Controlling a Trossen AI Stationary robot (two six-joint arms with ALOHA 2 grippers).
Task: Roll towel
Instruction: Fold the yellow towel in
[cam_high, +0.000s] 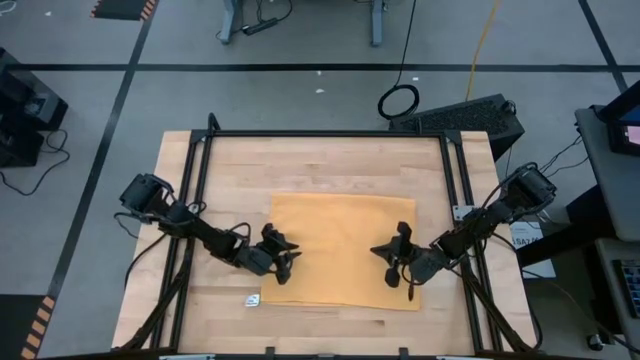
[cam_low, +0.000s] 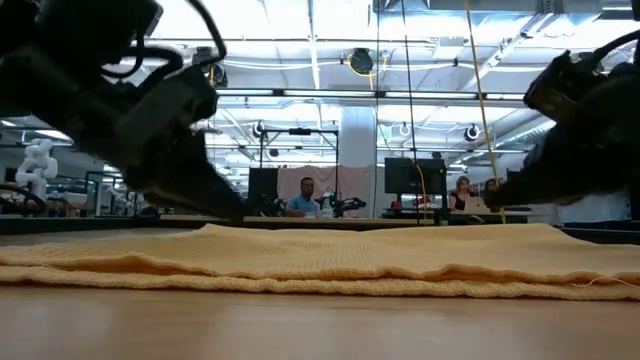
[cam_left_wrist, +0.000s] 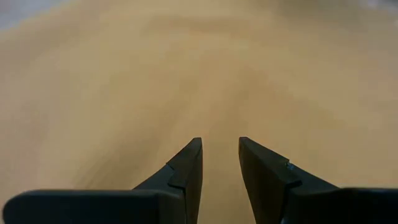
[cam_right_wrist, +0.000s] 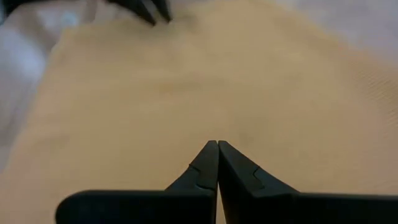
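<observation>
Wrist views show left hand (cam_left_wrist: 220, 155) parted, right hand (cam_right_wrist: 217, 155) closed empty, over towel (cam_high: 340, 245)

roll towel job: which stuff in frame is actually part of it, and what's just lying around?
Part of the job:
- towel, lying flat on the table
- left gripper, over the towel's left edge, fingers slightly apart
- right gripper, over its right side, fingers closed on nothing

Lying about:
- small white tag on the table by the towel's front left corner
- cable coil on the floor
</observation>
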